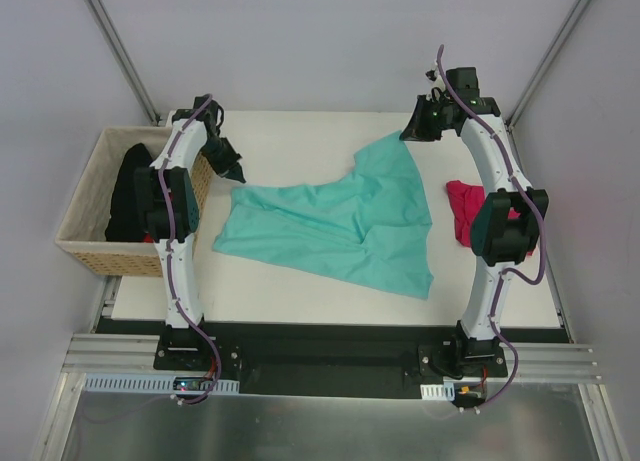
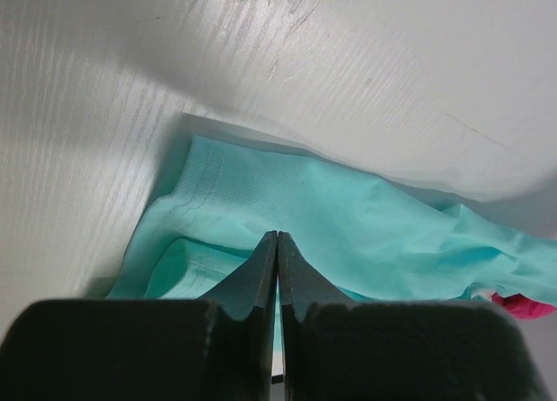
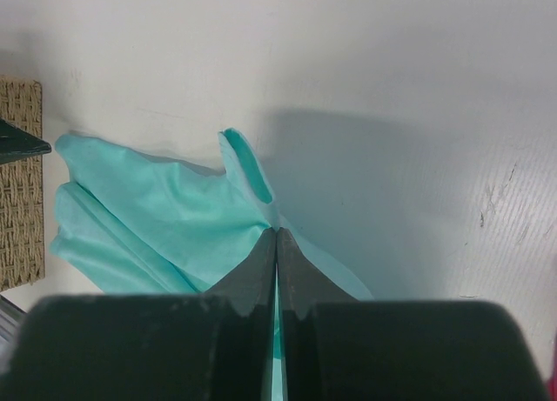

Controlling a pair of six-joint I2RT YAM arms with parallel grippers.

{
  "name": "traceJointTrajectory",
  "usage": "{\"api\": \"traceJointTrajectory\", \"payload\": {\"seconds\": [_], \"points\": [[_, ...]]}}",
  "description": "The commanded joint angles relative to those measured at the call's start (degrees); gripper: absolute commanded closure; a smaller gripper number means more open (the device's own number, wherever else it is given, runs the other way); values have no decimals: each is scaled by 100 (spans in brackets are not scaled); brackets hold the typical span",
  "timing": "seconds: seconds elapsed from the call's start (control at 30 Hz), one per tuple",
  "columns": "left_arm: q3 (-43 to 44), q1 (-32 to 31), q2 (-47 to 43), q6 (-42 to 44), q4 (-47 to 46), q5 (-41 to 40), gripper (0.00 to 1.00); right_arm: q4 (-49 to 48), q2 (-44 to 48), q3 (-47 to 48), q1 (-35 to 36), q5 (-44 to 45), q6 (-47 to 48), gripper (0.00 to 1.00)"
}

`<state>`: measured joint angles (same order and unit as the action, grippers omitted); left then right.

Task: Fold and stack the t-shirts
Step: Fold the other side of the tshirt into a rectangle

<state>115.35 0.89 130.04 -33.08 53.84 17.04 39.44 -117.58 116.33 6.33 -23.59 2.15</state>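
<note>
A teal t-shirt (image 1: 340, 221) lies crumpled across the middle of the white table (image 1: 290, 131). My left gripper (image 1: 233, 171) is shut and empty above the shirt's far-left edge; in the left wrist view the fingers (image 2: 261, 270) meet at the tips (image 2: 277, 236) with teal cloth (image 2: 348, 210) lying on the table below them. My right gripper (image 1: 412, 133) is shut on the shirt's far-right corner, which rises in a peak; in the right wrist view the tips (image 3: 277, 232) close on teal cloth (image 3: 157, 218). A red t-shirt (image 1: 462, 206) lies bunched at the right, partly hidden by the right arm.
A wicker basket (image 1: 90, 253) stands off the table's left edge and holds dark clothes (image 1: 130, 196). Its side shows in the right wrist view (image 3: 17, 183). The red shirt's edge shows in the left wrist view (image 2: 522, 305). Walls enclose the back and sides.
</note>
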Motion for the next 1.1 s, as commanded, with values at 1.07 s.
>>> {"api": "traceJointTrajectory", "payload": {"seconds": [1.07], "points": [[207, 351, 469, 205, 706, -1379, 80, 64, 359, 197, 0, 30, 22, 99]]}}
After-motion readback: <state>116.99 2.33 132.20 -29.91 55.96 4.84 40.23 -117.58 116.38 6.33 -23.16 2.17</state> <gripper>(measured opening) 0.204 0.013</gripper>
